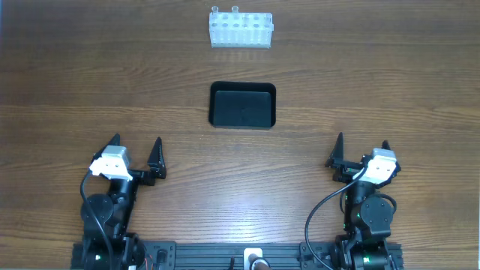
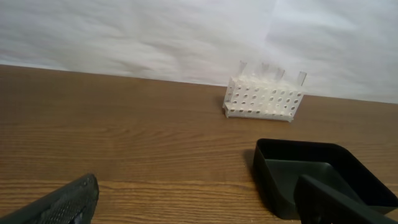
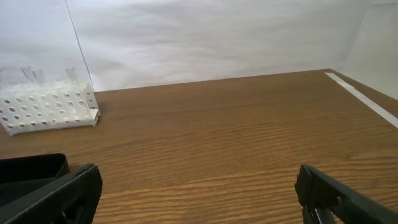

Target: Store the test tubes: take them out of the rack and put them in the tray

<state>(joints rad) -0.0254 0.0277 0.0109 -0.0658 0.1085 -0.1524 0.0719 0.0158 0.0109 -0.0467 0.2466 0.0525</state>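
Left gripper and right gripper sit wide open and unloaded near their bases. Test tubes stand in the rack, beyond the tray. Recommend gripping one tube near its top and lifting straight up.

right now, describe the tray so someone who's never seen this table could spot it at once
On the wooden table, look midway across. The tray lies there, in front of the white rack that stands by the far edge. It is black, shallow and empty; the rack is pale, perforated and holds clear tubes.
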